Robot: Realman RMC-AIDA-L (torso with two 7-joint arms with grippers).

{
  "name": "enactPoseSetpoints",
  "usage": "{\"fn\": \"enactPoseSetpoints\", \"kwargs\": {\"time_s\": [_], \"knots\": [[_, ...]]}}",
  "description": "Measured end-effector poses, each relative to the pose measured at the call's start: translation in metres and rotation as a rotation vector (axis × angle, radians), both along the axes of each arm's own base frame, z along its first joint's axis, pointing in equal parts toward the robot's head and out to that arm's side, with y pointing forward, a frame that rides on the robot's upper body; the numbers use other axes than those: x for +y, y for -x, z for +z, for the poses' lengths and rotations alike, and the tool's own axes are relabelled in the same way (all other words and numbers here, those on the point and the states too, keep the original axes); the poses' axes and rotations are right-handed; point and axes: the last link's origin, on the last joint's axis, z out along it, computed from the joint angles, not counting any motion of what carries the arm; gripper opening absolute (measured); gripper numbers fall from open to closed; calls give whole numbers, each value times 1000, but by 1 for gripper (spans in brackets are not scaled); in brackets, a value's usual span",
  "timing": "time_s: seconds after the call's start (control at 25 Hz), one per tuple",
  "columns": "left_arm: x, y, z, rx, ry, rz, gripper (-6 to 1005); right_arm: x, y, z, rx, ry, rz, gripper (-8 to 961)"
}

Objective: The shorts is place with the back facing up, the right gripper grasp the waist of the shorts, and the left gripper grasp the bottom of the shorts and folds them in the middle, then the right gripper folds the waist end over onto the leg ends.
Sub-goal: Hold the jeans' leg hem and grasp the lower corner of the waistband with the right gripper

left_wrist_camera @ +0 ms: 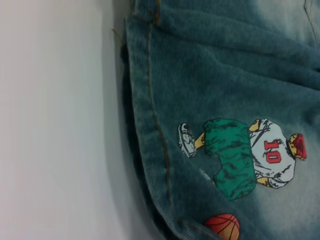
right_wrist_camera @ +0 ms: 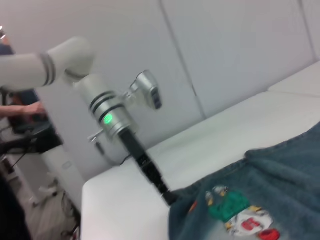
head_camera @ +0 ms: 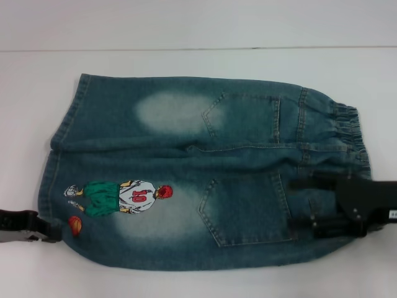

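From your head cam, nearest thing first: the left gripper point(head_camera: 48, 234) sits at about 8 o'clock, low on the table point(head_camera: 186, 282), its tip right at the near corner of the hem point(head_camera: 54, 162), just beside the little orange ball point(head_camera: 75, 225). Its fingers are nearly closed, pinching the cloth; the tip disappears at the denim edge. The right wrist cam shows the same thing from the other end: the left gripper point(right_wrist_camera: 167, 196) angling down from its silver wrist point(right_wrist_camera: 107, 112) with the green light on, tip meeting the hem corner.

Over at 4 o'clock you've got the right gripper point(head_camera: 296, 203), black body hovering over the near half of the shorts point(head_camera: 198, 171). Its two fingers point(head_camera: 304, 184) are spread apart, held up over the denim between the near back pocket point(head_camera: 245, 208) and the waist point(head_camera: 350, 133), not closed on anything.

The shorts themselves lie flat, back side up, across the middle of the table, leg ends toward 9 o'clock, ruffled elastic waist toward 3. The embroidered player point(head_camera: 121, 197) is on the near leg, at about 8 o'clock. The far pocket point(head_camera: 245, 118) is up around 1 o'clock, with a pale bleached patch point(head_camera: 170, 112) beside it at 12.

In the left wrist cam you just see the hem stitching point(left_wrist_camera: 157, 125), the player point(left_wrist_camera: 250, 155) and the ball point(left_wrist_camera: 222, 226) up close.
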Motion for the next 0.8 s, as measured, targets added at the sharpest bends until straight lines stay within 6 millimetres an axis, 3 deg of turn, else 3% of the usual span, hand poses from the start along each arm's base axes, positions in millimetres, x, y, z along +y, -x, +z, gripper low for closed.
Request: {"fn": "enactPoseSetpoints", "kwargs": {"time_s": [0.12,0.36,0.56,0.8], "knots": [[1,-1,1,-6,-6,-6,40,8,-2,9,34,-45,-74,874],[5,-4,2,-10,-11,-28,38,29,-14,58,89,-80,-317,870],[7,-7,3,-33,-32,-38,37,38,-21,91,-61,-17,-432,867],[11,-12,7,-45,-54,-60,36,36,-21,97,-361,66,-390,864]]}}
